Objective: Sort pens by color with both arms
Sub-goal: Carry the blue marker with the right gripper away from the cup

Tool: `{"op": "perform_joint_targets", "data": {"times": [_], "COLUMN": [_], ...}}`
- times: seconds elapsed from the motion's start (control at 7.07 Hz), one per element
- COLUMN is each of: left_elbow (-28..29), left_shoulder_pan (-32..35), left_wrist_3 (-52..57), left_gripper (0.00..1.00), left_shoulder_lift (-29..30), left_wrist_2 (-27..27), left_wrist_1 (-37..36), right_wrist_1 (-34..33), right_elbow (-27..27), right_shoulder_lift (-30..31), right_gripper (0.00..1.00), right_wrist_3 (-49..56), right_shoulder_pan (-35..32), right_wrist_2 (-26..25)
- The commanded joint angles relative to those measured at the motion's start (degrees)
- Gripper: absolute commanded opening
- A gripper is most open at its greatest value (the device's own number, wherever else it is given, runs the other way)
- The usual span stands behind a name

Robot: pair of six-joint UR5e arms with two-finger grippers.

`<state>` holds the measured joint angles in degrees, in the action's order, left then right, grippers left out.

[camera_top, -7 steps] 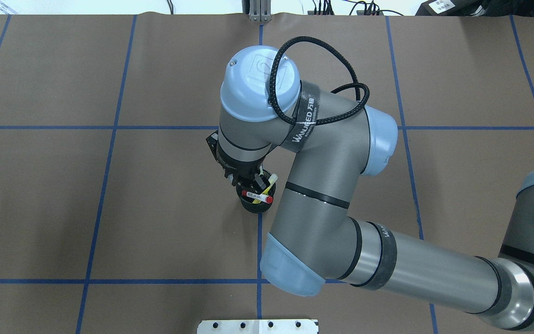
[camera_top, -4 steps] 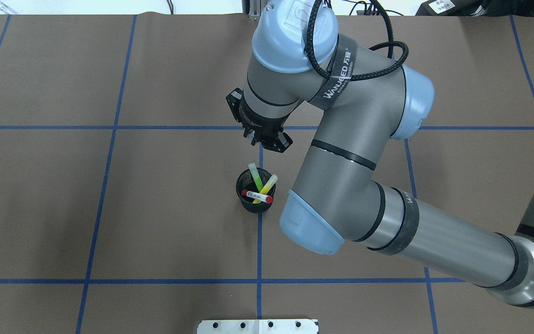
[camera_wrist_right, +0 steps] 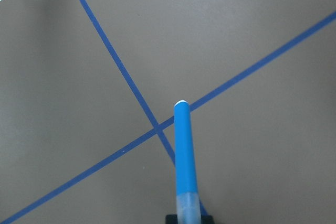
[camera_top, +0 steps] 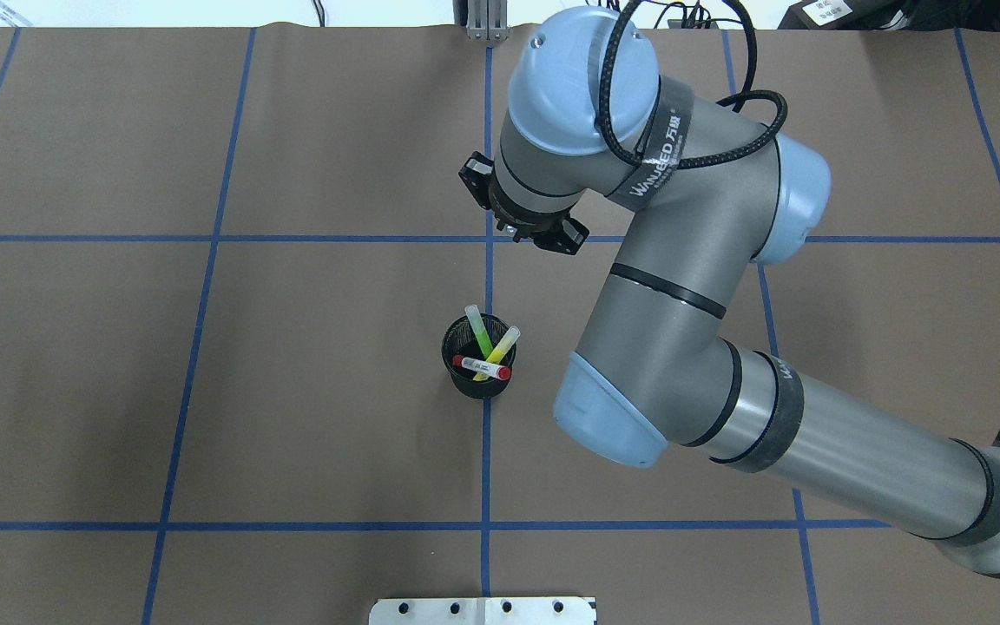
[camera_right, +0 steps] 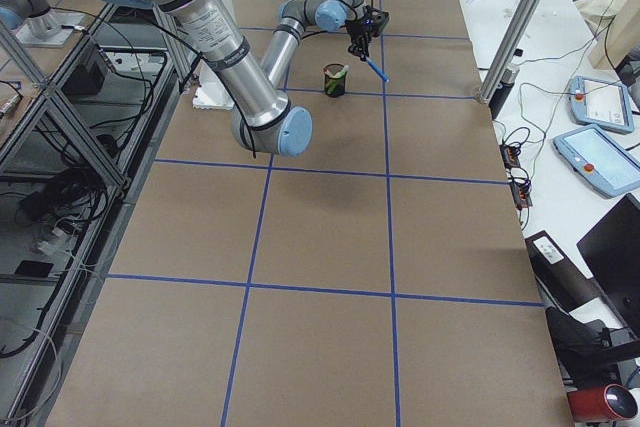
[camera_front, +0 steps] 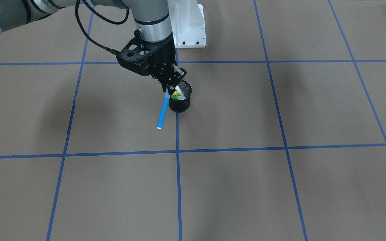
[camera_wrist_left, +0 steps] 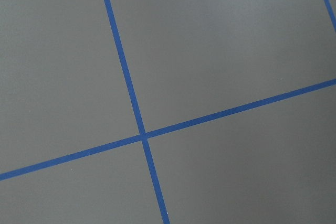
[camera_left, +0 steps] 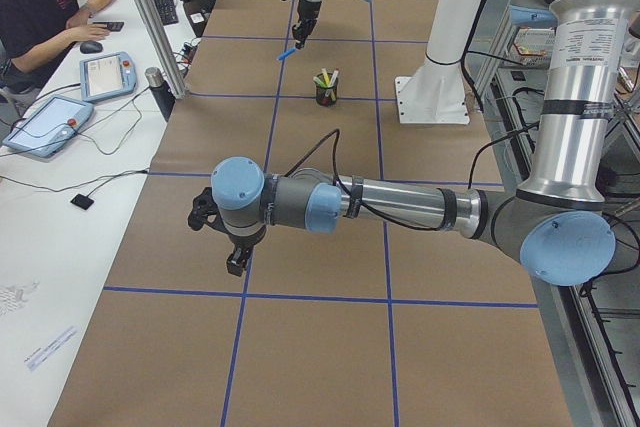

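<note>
My right gripper (camera_front: 168,88) hangs above the table just beside the black mesh cup (camera_front: 180,103), shut on the upper end of the blue pen (camera_front: 162,112). That pen slants down toward the table with its tip free, and it fills the middle of the right wrist view (camera_wrist_right: 184,156). From overhead the wrist hides the blue pen, and the right gripper (camera_top: 543,236) sits beyond the cup (camera_top: 463,375). In the cup stand the green pen (camera_top: 477,330), the yellow pen (camera_top: 503,345) and the white pen with red cap (camera_top: 481,366). The left gripper (camera_left: 233,255) hovers high over bare table; I cannot tell its state.
Brown table paper carries a blue tape grid (camera_wrist_left: 142,136). The white base pedestal (camera_front: 188,30) stands behind the cup. In the left side view a person (camera_left: 45,7) sits at a side desk with tablets (camera_left: 106,74), and metal frame posts (camera_left: 150,22) line that edge.
The right gripper has moved away from the cup toward the table's far side and slightly right, carrying the blue pen. The three pens in the cup are now uncovered.
</note>
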<state>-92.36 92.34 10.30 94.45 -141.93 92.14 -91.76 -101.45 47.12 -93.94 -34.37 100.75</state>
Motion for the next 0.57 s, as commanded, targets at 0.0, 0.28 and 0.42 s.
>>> {"op": "perform_joint_targets", "data": {"times": [0.0,0.28,0.42], "left_elbow": [0.2,0.2,0.2], "left_shoulder_pan": [-0.1,-0.1,-0.1], "left_wrist_3": [0.0,0.2,0.2], "left_gripper": [0.99,0.99,0.99], "left_shoulder_lift": [-0.1,-0.1,-0.1], "left_wrist_2": [0.1,0.1,0.1], "left_wrist_1": [0.0,0.0,0.0], "right_wrist_1": [12.3,14.9,14.9], "right_elbow": [5.9,9.4,11.6], "right_shoulder_lift": [2.5,1.8,0.4], "right_gripper": [0.01,0.01,0.01], "right_wrist_3": [7.6,11.0,11.8], "right_shoulder_pan": [0.4,0.3,0.3], "right_wrist_2": [-2.2,-5.2,-7.2]}}
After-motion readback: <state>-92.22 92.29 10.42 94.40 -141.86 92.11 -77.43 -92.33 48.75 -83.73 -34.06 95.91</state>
